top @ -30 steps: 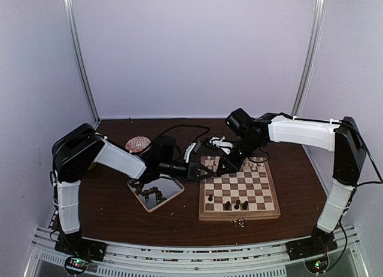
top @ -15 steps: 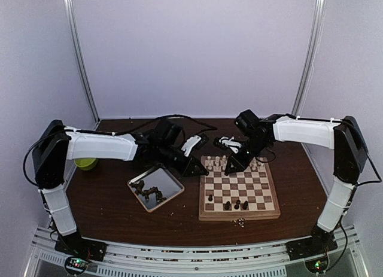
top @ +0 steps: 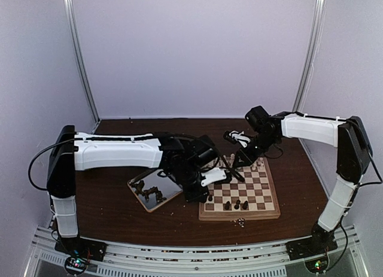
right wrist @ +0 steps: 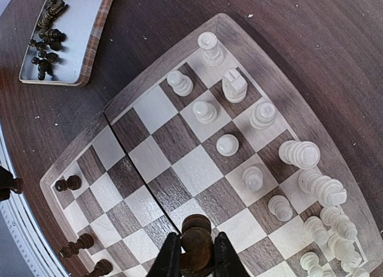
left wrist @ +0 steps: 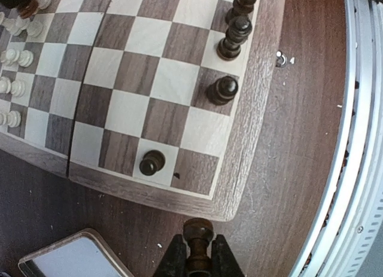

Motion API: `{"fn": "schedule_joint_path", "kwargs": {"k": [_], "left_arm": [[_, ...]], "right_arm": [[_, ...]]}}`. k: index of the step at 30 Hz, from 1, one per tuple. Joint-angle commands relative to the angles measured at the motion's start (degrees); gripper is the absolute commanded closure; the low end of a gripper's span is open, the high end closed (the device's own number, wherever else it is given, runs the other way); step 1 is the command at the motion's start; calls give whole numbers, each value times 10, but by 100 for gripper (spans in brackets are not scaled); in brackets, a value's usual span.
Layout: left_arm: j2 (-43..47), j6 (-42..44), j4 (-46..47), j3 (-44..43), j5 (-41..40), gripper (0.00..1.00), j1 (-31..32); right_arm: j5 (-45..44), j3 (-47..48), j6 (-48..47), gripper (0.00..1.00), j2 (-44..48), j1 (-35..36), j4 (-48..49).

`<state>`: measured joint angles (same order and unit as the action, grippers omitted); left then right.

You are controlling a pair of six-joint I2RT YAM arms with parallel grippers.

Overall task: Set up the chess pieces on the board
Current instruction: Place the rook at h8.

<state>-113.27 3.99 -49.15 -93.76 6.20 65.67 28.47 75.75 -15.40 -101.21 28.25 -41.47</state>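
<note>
- Now: left end effector (left wrist: 198,254) pinches a dark turned chess piece (left wrist: 198,229) beside the checkered wooden board (left wrist: 244,142).
- Right end effector (right wrist: 196,257) grips a round-topped dark piece (right wrist: 196,229) above the checks.

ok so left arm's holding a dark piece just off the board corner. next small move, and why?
Probably carry it a little to the right over the rim and down onto the empty corner square. The left gripper, jaws shut on the dark piece, hangs over bare table beside the board; other dark pieces already stand along that edge.
</note>
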Motion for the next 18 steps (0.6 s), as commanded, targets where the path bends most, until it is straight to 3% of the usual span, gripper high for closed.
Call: {"fn": "schedule_joint_path", "kwargs": {"k": [1,18], "left_arm": [[-41,36,-51,-47,-36,86,13],[-109,63,-51,-109,-23,84,14]], "right_arm": [[12,-8,-11,94,28,-4,6],[16,-7,-15,93,23,-8,3]]}}
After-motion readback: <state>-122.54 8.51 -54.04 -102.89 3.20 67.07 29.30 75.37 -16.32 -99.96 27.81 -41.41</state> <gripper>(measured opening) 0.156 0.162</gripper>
